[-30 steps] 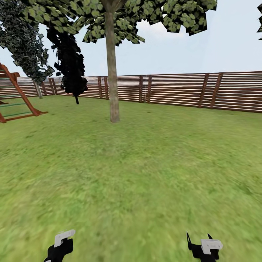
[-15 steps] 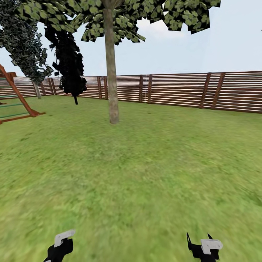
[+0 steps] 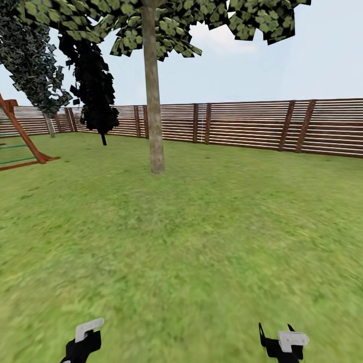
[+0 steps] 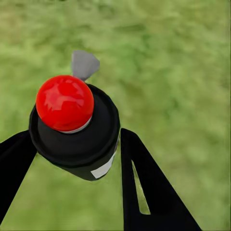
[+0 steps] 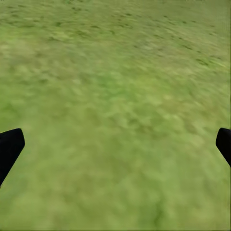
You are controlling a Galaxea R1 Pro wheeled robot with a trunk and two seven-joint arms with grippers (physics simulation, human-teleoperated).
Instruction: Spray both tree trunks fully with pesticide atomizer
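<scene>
Green grass (image 3: 201, 242) is spreading ahead in the head view, tree trunk (image 3: 153, 101) standing well off before the fence (image 3: 252, 123); both tools are riding low.

Left wrist view: left tool (image 4: 77, 144) is clamping the pesticide atomizer (image 4: 74, 127) between both fingers, gripping the black body below the red cap (judging it light, rigid, maybe slick).

Right wrist view: right tool (image 5: 115, 144) is hanging spread wide, carrying nothing.

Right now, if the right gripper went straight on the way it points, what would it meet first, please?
Probably the grass floor: the right gripper is open and empty, and its wrist view shows lawn ahead with nothing between. How far off is unclear.
</scene>
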